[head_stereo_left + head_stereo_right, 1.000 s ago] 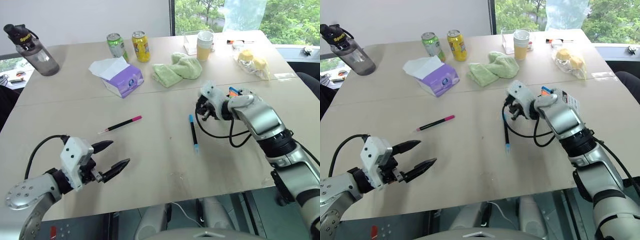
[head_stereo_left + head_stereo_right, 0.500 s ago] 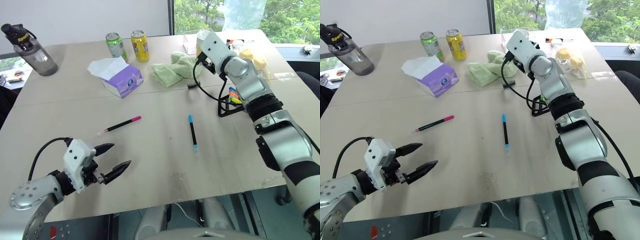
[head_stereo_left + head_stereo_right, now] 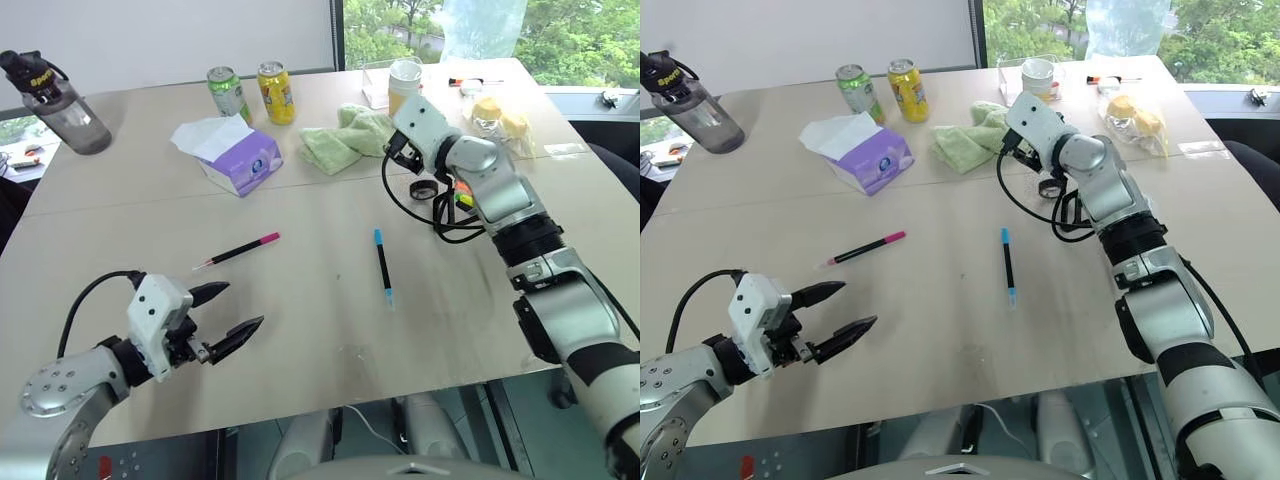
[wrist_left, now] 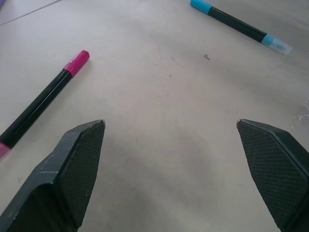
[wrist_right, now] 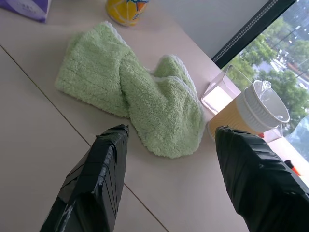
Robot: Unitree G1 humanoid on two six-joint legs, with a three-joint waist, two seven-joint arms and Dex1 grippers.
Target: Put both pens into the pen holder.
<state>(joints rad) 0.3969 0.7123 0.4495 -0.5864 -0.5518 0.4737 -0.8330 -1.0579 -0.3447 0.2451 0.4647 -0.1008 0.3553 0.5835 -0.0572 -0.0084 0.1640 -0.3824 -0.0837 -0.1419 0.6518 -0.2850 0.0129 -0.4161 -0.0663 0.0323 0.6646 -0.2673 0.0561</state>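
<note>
Two pens lie on the tan table. The pink-ended pen (image 3: 238, 251) is left of centre and the blue-capped pen (image 3: 383, 266) is at the centre. Both show in the left wrist view, pink pen (image 4: 48, 101) and blue pen (image 4: 239, 25). My left gripper (image 3: 243, 305) hovers open near the front edge, just short of the pink pen. My right gripper (image 5: 171, 130) is open and empty, raised over the table by the green cloth (image 5: 130, 92). The pen holder (image 3: 461, 193) with coloured marker tips is mostly hidden behind my right forearm.
At the back stand a water bottle (image 3: 60, 95), two cans (image 3: 250, 90), a purple tissue box (image 3: 240, 155), stacked paper cups (image 3: 405, 85) by a clear box, and a plastic bag with yellow items (image 3: 500, 118). A cable loops off the right wrist.
My right gripper rose from the table beside the pen holder, swung toward the back and opened; it now hangs by the green cloth. The left gripper and both pens stayed put.
</note>
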